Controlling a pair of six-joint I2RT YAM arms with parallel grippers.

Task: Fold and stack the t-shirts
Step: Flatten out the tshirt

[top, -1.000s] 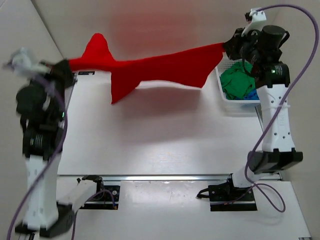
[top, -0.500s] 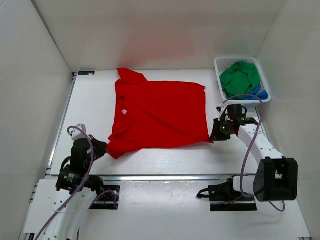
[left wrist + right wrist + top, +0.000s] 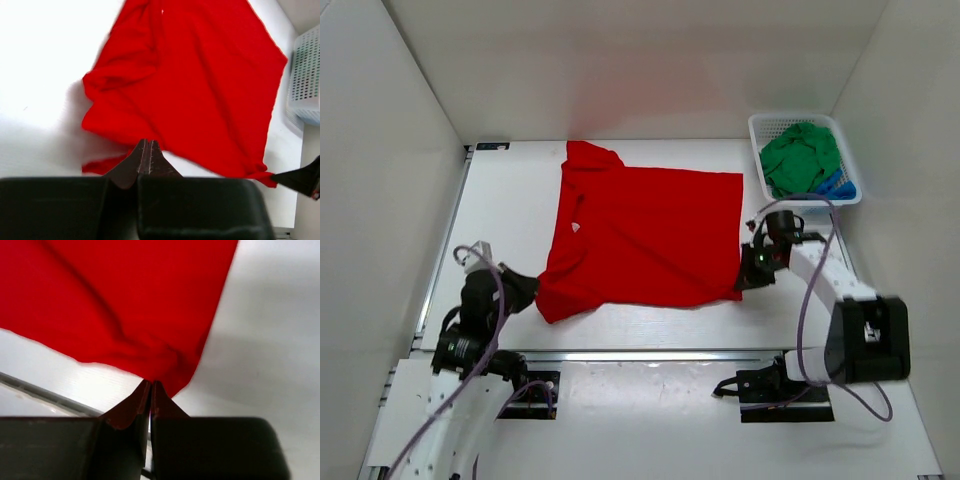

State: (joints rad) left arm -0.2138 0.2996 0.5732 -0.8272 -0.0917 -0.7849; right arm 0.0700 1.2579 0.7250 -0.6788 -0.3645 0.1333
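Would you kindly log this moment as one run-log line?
red t-shirt spread out; left tool shut on near-left corner; right tool shut on near-right corner; green t-shirt in basket

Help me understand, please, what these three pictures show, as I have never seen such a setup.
These are two robot arms bolted at the near edge of a white table. The wide picture looks down from above and behind them. The other two come from a camera on each wrist, so the dark shapes at the bottom are that arm's own fingers. A red t-shirt lies spread on the table. The left gripper pinches its near left corner and the right gripper its near right corner. At the far right, a white basket holds a green t-shirt and a blue t-shirt.
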